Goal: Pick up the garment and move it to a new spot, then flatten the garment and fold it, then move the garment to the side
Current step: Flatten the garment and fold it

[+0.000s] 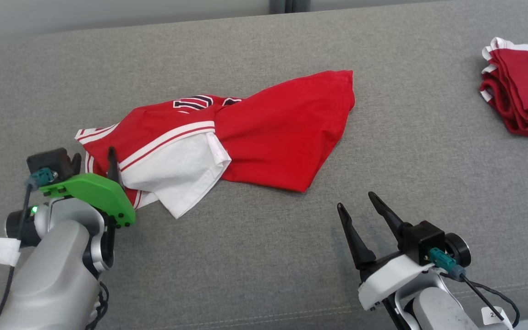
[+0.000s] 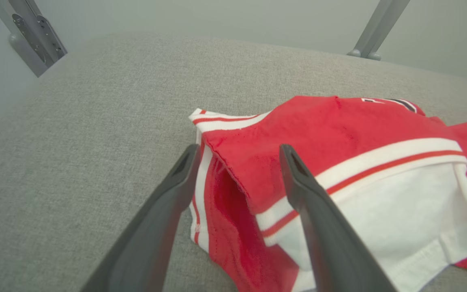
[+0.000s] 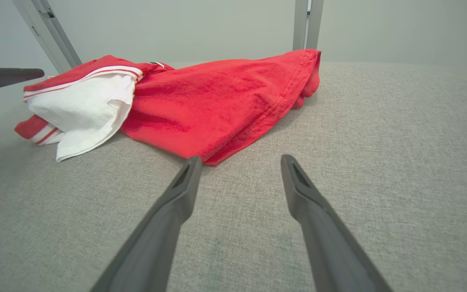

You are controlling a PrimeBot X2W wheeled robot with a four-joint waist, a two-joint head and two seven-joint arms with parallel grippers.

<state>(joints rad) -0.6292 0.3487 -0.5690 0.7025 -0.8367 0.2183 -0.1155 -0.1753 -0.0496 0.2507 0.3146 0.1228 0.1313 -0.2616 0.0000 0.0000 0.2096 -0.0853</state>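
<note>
The garment point(image 1: 268, 123), a red jersey with white trim and a white inner panel, lies crumpled on the grey padded surface point(image 1: 264, 256). My left gripper point(image 1: 94, 156) is open at the garment's left end. In the left wrist view its fingers straddle the striped red edge of the garment point(image 2: 318, 129), and the left gripper point(image 2: 239, 149) holds nothing. My right gripper point(image 1: 355, 200) stands open over bare surface, just short of the garment's near corner. In the right wrist view the right gripper point(image 3: 240, 159) points at that corner of the garment point(image 3: 217, 97).
A folded stack of red-and-white garments point(image 1: 520, 91) sits at the far right. Grey metal struts point(image 2: 35, 36) rise beyond the surface's far edge. A finger of the left gripper point(image 3: 6, 77) shows at the left of the right wrist view.
</note>
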